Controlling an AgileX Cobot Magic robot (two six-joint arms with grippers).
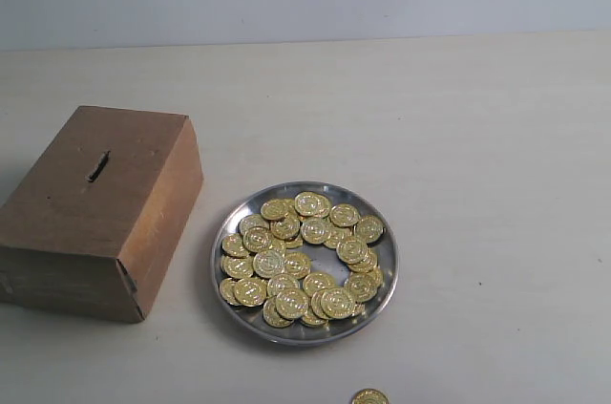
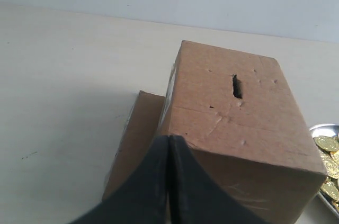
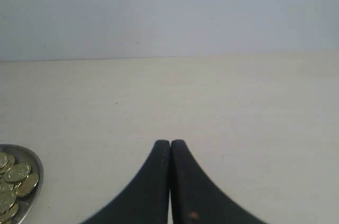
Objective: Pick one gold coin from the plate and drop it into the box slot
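A round silver plate (image 1: 382, 285) sits at the middle front of the table, heaped with several gold coins (image 1: 311, 204). To its left stands a brown cardboard box (image 1: 143, 151) with a short dark slot (image 1: 97, 166) in its top face. No gripper shows in the exterior view. In the left wrist view my left gripper (image 2: 168, 140) is shut and empty, just short of the box (image 2: 228, 123) and its slot (image 2: 236, 86); the plate rim (image 2: 324, 127) and coins (image 2: 327, 143) peek in beside it. My right gripper (image 3: 170, 143) is shut and empty over bare table, the plate edge (image 3: 35, 161) off to its side.
One loose gold coin (image 1: 369, 396) lies on the table at the front edge, below the plate. The pale table (image 1: 477, 137) runs back to a grey-white wall.
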